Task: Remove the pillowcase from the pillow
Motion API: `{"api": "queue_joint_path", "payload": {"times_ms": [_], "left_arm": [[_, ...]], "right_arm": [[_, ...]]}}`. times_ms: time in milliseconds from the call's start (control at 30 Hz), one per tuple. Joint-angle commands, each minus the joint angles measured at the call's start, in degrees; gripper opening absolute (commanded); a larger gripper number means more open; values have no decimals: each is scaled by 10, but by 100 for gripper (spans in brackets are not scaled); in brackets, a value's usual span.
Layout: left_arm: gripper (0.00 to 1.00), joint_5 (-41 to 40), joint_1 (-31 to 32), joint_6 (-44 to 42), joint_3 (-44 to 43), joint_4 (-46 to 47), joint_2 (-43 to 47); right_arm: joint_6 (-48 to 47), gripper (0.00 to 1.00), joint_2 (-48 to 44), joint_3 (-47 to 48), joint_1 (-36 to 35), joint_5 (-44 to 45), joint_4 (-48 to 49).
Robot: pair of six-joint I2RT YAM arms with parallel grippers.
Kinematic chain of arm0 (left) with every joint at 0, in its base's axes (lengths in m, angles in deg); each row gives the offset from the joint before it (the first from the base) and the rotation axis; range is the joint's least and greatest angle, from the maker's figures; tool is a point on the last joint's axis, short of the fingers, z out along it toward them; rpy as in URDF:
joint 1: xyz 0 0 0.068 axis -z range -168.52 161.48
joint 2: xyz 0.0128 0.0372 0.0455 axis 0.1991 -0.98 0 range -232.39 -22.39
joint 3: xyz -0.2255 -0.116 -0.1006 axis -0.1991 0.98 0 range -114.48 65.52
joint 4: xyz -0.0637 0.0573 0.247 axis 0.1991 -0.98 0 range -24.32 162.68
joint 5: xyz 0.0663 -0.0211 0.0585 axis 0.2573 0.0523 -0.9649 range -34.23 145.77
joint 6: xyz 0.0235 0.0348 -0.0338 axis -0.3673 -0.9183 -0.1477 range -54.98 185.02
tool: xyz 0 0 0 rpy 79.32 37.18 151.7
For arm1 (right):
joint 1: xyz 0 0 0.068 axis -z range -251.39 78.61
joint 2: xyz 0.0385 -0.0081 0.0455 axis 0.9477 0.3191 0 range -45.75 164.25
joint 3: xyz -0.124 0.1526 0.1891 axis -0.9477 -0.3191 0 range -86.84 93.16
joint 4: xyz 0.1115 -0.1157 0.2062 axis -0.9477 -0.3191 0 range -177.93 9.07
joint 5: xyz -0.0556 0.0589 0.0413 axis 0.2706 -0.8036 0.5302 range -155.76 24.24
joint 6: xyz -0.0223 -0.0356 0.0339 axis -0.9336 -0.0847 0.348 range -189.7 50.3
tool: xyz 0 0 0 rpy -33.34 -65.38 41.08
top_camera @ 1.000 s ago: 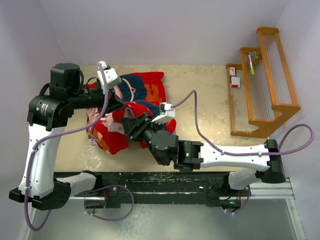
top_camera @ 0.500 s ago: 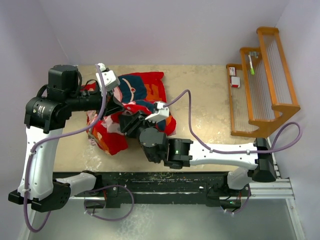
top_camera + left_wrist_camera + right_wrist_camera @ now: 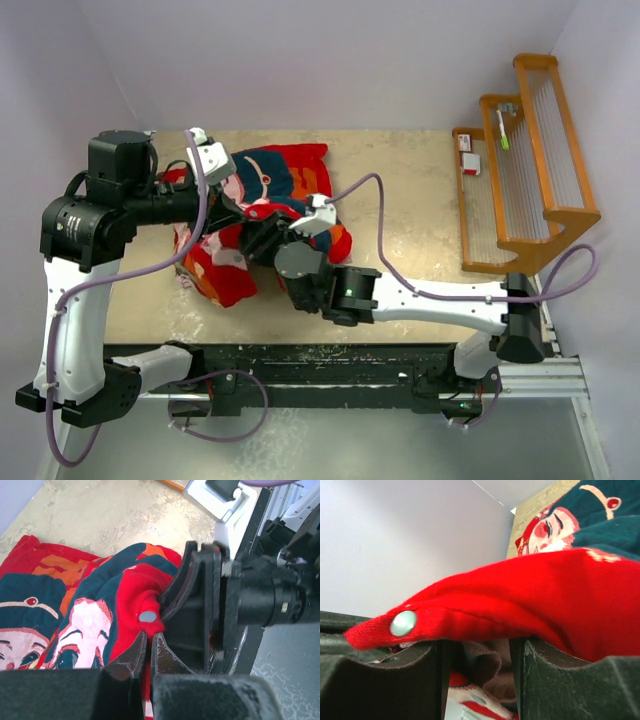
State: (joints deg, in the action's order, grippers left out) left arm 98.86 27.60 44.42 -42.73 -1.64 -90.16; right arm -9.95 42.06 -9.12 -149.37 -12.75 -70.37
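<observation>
1. Right now the pillowcase [image 3: 285, 180] lies bunched on the table [image 3: 420, 200], left of centre, with its printed faces up. The pillow shows in no view, so I judge it to be wrapped inside the bulging cloth
2. The left gripper [image 3: 149, 642] has its fingers pressed almost together just under the hem, with a thin strip of red cloth between them. That pinch looks meant to anchor one layer of the opening
3. The right gripper [image 3: 477, 647] has its fingers parted. The red hem with its metal snap [image 3: 403, 622] lies across both tips, and a fold of dull mauve lining hangs in the gap. It seems placed to work into the mouth of the case rather than to grab the outside
4. Both grippers meet at the same corner, very close together, probably because the opening is there: one can hold while the other pulls
5. The task looks barely begun. The risk is that the right fingers close on both layers, or on the pillow too, and drag the whole bundle
</observation>
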Motion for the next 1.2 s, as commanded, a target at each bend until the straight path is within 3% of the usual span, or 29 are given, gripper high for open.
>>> {"api": "queue_joint_path", "payload": {"times_ms": [0, 100, 167, 367, 667, 867, 1000, 1167], "left_arm": [[0, 41, -3, 10, -28, 50, 9], [0, 48, -3, 27, -37, 56, 2], [0, 50, -3, 31, -49, 53, -4], [0, 10, -3, 13, -81, 56, -2], [0, -194, -3, -18, -90, 148, -1], [0, -238, -3, -30, -86, 169, -5], [0, -266, -3, -47, -86, 187, -5], [0, -334, -3, -100, -47, 238, 8]], "right_arm": [[-60, 50, 65, 96, 7, -4, 41], [-47, 51, 110, 156, 6, -6, 8], [-28, 44, 119, 159, 6, -4, -15], [94, 0, 57, 42, 12, 25, -31], [199, 0, -20, -99, 14, 46, -71], [195, 0, -27, -90, 10, 77, -127], [259, 0, -17, -73, 4, 79, -237], [278, 0, -47, -134, -5, 71, -220]]}}
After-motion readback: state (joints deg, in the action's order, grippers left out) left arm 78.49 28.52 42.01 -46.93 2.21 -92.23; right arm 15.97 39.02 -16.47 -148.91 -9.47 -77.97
